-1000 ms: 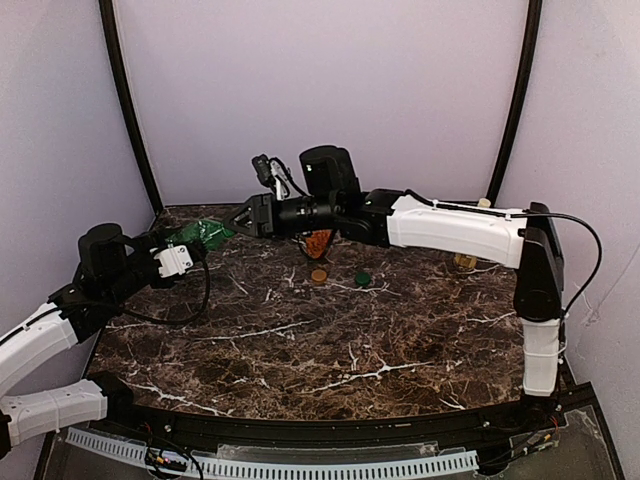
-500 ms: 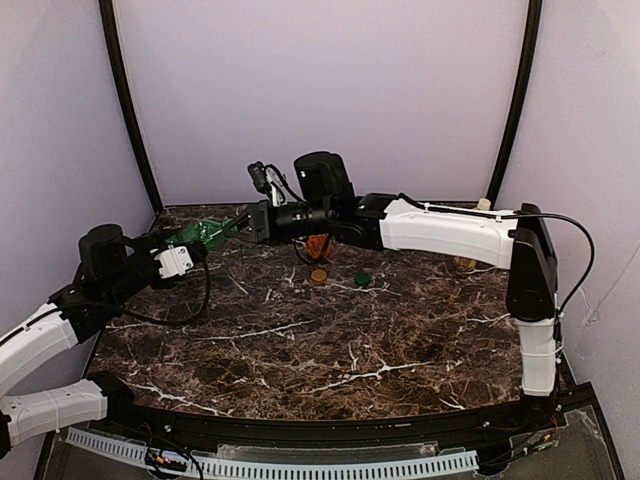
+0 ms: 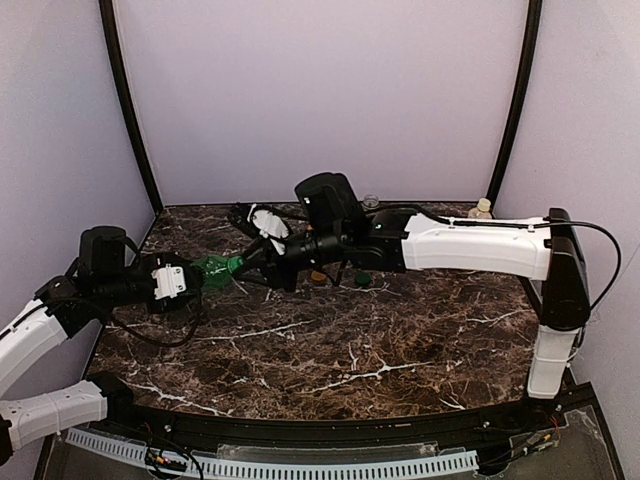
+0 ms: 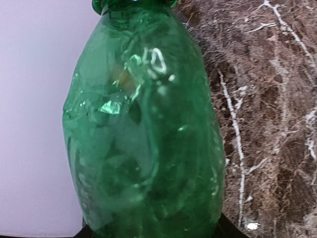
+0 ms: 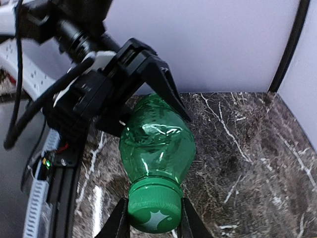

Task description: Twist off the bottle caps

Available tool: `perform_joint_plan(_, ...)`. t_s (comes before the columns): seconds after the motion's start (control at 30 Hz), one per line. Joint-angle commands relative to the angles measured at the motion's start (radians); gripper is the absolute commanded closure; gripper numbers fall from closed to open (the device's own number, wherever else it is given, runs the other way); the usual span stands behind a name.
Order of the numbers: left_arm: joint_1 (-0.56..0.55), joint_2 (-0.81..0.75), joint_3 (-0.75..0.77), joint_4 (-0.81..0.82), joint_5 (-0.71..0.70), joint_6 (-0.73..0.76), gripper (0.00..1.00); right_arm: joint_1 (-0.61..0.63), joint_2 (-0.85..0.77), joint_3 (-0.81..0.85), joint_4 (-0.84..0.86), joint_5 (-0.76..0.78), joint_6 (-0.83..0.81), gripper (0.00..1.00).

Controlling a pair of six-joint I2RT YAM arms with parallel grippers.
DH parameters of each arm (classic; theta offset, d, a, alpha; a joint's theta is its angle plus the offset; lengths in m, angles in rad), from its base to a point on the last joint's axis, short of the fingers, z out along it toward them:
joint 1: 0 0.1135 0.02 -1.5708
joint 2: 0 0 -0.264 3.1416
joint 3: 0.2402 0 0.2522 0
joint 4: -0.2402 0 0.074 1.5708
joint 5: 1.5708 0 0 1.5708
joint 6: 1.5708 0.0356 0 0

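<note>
A crumpled green bottle (image 3: 212, 271) hangs sideways above the table's left half, with my left gripper (image 3: 186, 278) shut around its body (image 4: 143, 148). In the right wrist view the bottle (image 5: 157, 141) points its bright green cap (image 5: 152, 206) at the camera. My right gripper (image 5: 152, 219) is shut on that cap, one black finger on each side. From above, my right gripper (image 3: 243, 262) meets the bottle's neck. A dark green cap (image 3: 362, 278) and a tan-gold cap (image 3: 318, 277) lie on the marble just behind the right arm.
A small bottle with a pale cap (image 3: 481, 208) stands at the back right corner, and a clear object (image 3: 371, 201) shows behind the right arm. Black frame posts (image 3: 128, 110) rise at both back corners. The right arm spans the table's middle.
My right gripper closed on the bright green cap. Both arms then carried the bottle lower and nearer, and the right wrist has turned.
</note>
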Motion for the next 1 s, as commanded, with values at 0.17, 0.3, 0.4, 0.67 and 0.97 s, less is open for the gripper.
perform_joint_plan(0.17, -0.017, 0.017, 0.072, -0.329, 0.366, -0.035, 0.99, 0.146, -0.077, -0.118, -0.004, 0.042, -0.808, 1.00)
perform_joint_plan(0.3, -0.017, 0.020, 0.075, -0.353, 0.376, -0.039, 0.99, 0.165, -0.066, -0.108, -0.049, 0.124, -0.956, 1.00)
perform_joint_plan(0.4, -0.017, 0.022, 0.075, -0.352, 0.378, -0.043, 0.99, 0.174, -0.064, -0.106, -0.065, 0.187, -1.040, 1.00)
perform_joint_plan(0.67, -0.017, 0.016, 0.067, -0.327, 0.366, -0.057, 0.99, 0.176, -0.094, -0.164, 0.025, 0.258, -1.042, 0.69)
perform_joint_plan(0.97, -0.017, 0.007, 0.039, -0.287, 0.318, -0.053, 0.99, 0.143, -0.262, -0.360, 0.305, 0.263, -0.795, 0.27)
